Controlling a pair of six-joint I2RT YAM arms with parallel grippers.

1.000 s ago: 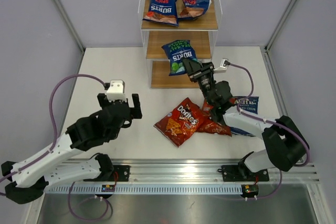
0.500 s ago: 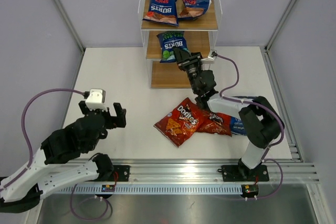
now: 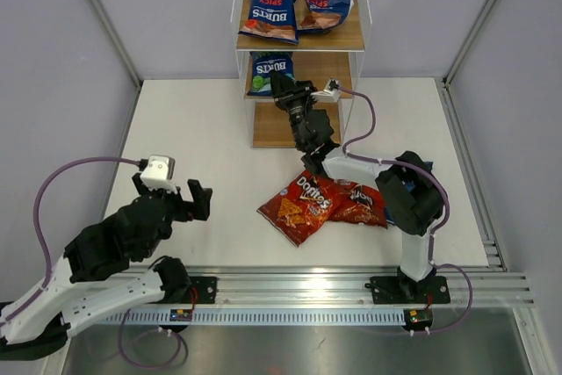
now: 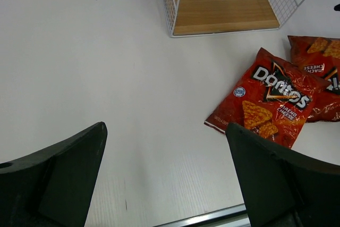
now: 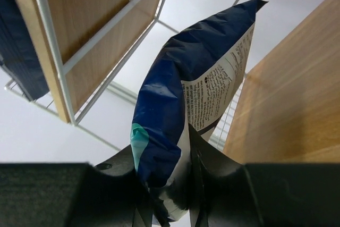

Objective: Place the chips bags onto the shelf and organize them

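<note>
The right gripper [image 5: 170, 176] pinches the bottom edge of a glossy dark blue chips bag with a green patch [image 3: 268, 72], its fingers narrowed onto the bag. The bag's long axis runs straight out from the fingers, into the left side of the middle tier of the light wooden, white-framed three-tier shelf [image 3: 327, 75]. Whether the bag touches the board cannot be told. The left gripper [image 3: 171, 192] hangs wide open and empty, well apart from the shelf and nearer the two red-orange Doritos bags [image 3: 303, 205] lying on the table.

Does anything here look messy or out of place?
Nothing looks spilled or torn. The two Doritos bags lie askew and overlapping on the table, not on the shelf, and the two top-tier bags sit crooked.
</note>
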